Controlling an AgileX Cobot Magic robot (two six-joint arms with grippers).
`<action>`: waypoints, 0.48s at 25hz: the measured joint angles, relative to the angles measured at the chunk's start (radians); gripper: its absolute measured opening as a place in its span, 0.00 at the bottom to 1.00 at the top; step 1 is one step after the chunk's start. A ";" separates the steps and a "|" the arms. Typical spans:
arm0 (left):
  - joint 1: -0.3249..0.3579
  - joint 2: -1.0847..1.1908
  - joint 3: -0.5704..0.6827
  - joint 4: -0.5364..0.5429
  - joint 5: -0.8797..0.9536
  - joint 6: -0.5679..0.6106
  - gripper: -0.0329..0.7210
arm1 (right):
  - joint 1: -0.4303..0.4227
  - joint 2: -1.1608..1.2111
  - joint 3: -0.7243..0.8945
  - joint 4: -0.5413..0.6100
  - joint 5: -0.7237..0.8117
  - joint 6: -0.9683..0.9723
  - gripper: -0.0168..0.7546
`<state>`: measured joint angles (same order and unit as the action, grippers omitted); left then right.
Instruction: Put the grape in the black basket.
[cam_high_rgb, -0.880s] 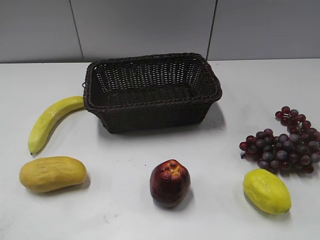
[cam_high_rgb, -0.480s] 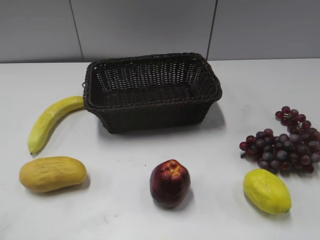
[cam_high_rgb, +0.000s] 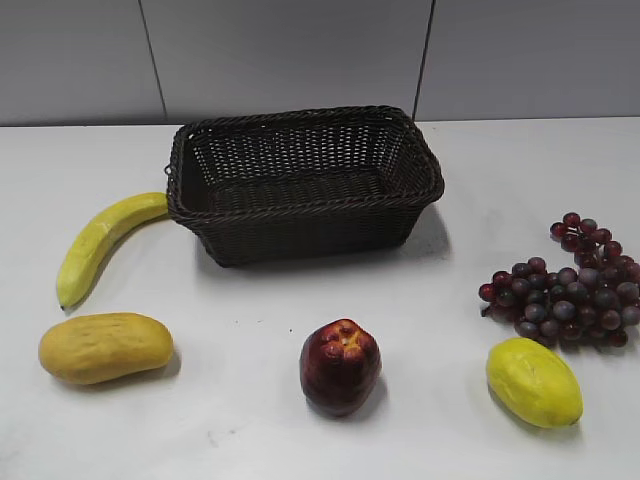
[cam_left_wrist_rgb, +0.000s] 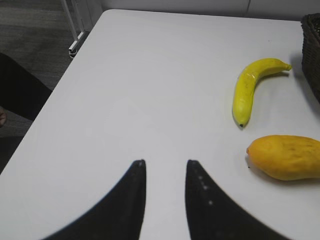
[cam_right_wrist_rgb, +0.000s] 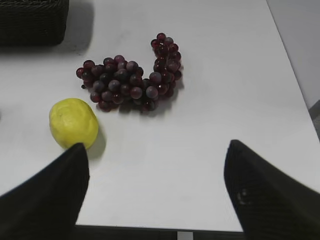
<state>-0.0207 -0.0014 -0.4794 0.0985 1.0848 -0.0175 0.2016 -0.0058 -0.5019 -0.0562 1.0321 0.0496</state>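
Dark red-purple, the grape bunch (cam_high_rgb: 570, 294) lies on the white tabletop (cam_high_rgb: 450, 400) at the right edge of the exterior view, well apart from the black basket (cam_high_rgb: 303, 182), which stands toward the rear centre and holds nothing visible.

Right wrist view: the right gripper (cam_right_wrist_rgb: 155, 190) hangs over the near right edge of the tabletop with its jaws spread wide apart and nothing between them. The grape bunch (cam_right_wrist_rgb: 131, 77) lies ahead of the jaws, beyond their tips and slightly left of the midline of the gap; it touches neither jaw. A yellow lemon-like fruit (cam_right_wrist_rgb: 73, 123) rests just beside the bunch, on its near left side, close to the tip of the left-hand jaw. One corner of the black basket (cam_right_wrist_rgb: 32, 20) shows at the top left.

Left wrist view: the left gripper (cam_left_wrist_rgb: 165, 167) is over bare tabletop at the left side, jaws a narrow gap apart and holding nothing. A banana (cam_left_wrist_rgb: 251, 88) and an orange-yellow mango-like fruit (cam_left_wrist_rgb: 285, 157) lie to its right, and the basket's rim (cam_left_wrist_rgb: 311, 45) is at the right border.

Exterior view: a dark red apple (cam_high_rgb: 340, 366) sits in the near centre, between the mango-like fruit (cam_high_rgb: 105, 347) and the lemon-like fruit (cam_high_rgb: 533, 381). Neither gripper appears in this view.
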 joint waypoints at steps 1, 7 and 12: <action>0.000 0.000 0.000 0.000 0.000 0.000 0.33 | 0.000 0.000 -0.002 -0.005 -0.002 0.000 0.88; 0.000 0.000 0.000 0.000 0.000 0.000 0.33 | 0.000 0.066 -0.013 -0.040 -0.033 0.000 0.88; 0.000 0.000 0.000 0.000 0.000 0.000 0.33 | 0.000 0.206 -0.026 -0.090 -0.110 0.036 0.88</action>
<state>-0.0207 -0.0014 -0.4794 0.0985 1.0848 -0.0175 0.2016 0.2002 -0.5279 -0.1461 0.9216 0.0856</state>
